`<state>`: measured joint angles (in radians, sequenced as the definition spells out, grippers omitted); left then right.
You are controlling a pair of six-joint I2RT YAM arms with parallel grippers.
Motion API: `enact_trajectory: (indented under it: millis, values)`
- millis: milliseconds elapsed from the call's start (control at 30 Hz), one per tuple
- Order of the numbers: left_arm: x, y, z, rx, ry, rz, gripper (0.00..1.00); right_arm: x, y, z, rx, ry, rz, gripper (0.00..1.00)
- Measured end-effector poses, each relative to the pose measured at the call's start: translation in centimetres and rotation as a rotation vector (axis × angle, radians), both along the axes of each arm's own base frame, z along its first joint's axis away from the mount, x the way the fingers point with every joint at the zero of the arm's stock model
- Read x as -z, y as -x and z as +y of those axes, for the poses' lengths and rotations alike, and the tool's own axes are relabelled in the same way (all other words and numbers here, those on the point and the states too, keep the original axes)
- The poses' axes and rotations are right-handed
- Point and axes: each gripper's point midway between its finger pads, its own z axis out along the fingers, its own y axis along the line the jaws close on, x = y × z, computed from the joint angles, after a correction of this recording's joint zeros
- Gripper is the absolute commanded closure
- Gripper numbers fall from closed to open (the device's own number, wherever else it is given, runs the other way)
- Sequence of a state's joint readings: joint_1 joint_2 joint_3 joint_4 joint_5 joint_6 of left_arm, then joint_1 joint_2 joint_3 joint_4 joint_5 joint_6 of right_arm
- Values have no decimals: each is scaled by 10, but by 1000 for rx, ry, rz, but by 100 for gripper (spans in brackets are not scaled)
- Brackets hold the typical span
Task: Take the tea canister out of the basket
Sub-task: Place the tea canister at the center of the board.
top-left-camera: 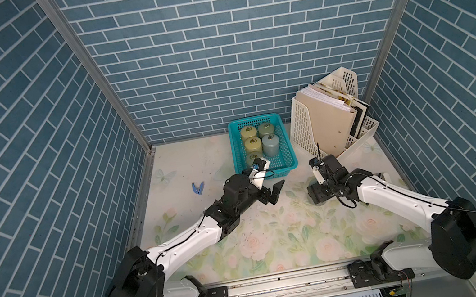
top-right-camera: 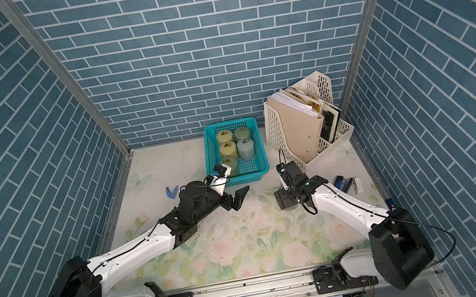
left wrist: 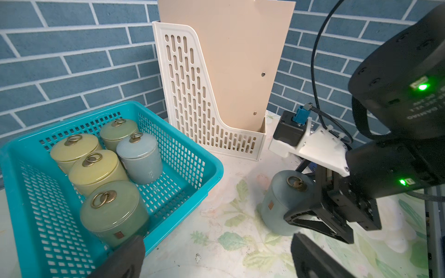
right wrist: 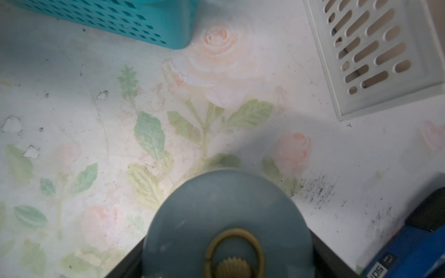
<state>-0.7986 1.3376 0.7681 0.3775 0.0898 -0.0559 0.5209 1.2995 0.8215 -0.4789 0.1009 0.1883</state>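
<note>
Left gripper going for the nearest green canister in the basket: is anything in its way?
Only the basket's near wall stands between the open left gripper and the green canister. Nothing covers the canister from above.

The shallow mesh plastic basket [left wrist: 212, 173] is teal. The lidded tea canister [left wrist: 277, 207] at lower right is grey-blue; the tabletop [left wrist: 216, 228] shows pink roses.
</note>
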Motion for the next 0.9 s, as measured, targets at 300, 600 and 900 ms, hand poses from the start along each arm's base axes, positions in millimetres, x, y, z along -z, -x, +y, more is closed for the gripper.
enact_trajectory:
  millis: [300, 600, 900]
  values:
    - [8, 0, -3, -5, -11, 4, 0, 4, -3, -6, 35, -12, -4, 100]
    - [7, 0, -4, -4, 0, -6, 0, 11, -1, -6, 35, -19, 2, 100]
    - [8, 1, -6, 0, -1, -6, 0, 17, 0, -9, 39, -8, 9, 83]
